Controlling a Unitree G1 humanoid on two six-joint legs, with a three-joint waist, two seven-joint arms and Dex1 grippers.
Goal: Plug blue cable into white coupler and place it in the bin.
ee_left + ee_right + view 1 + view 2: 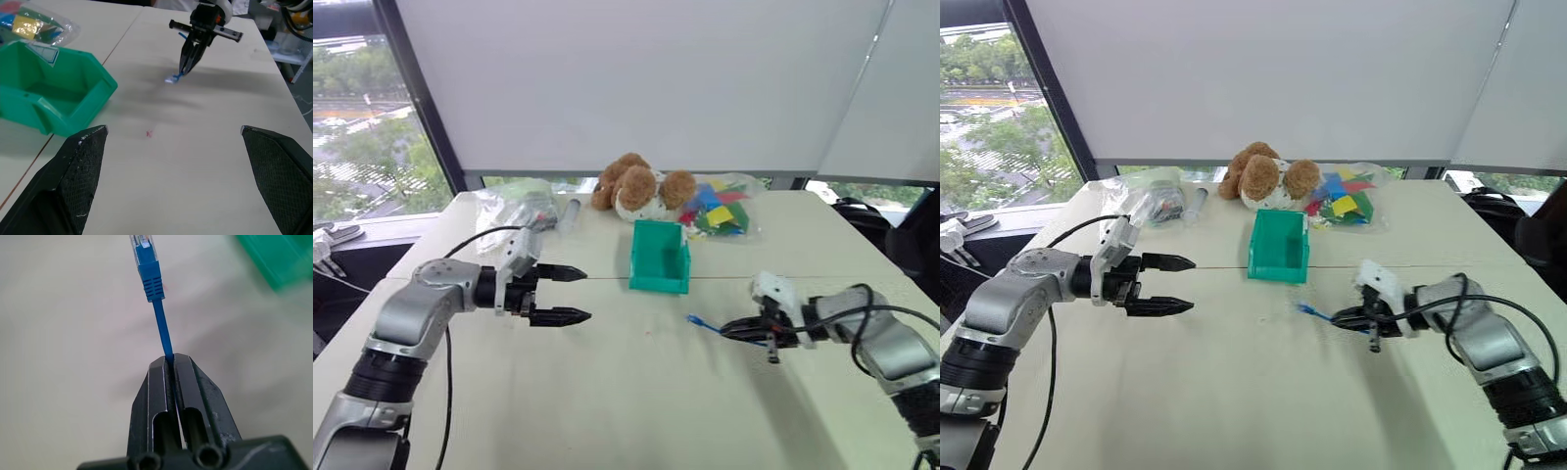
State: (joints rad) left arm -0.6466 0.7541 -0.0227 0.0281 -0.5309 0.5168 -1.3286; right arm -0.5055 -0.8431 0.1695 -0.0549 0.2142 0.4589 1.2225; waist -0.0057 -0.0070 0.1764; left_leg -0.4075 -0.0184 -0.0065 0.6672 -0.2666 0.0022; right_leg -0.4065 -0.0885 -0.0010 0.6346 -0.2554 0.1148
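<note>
The right tool (pixel 736 330) is clamped shut on the blue cable (pixel 162 333), pinching the cord a short way behind its plug (pixel 148 271). That leaves the plug sticking out free past the fingertips, which looks deliberate: the clear connector end has to stay exposed if it is to enter a socket. Seen from the head, the plug (pixel 695 320) points toward the middle of the table (pixel 636 392), held just above the surface and turned toward the other arm.

The left tool (pixel 570 295) hangs above the table well apart from the right one, its two black fingers (pixel 80 161) spread wide with nothing between them. It faces across toward the cable, so it reads as the receiving side, ready to take or steady a part. I cannot make out the white coupler anywhere on the table or in either tool, so I cannot say where the mating piece lies.

The bin (pixel 660 257), a teal-green open box with its lower lip facing the robot, stands at mid-table between the two arms and a little beyond them, and appears empty; that puts it within easy reach of either arm for the drop. Behind it sit a teddy bear (pixel 636 186) and a clear bag of coloured pieces (pixel 720 208), out of the working area.

By my judgement the plugging step is not yet done.
</note>
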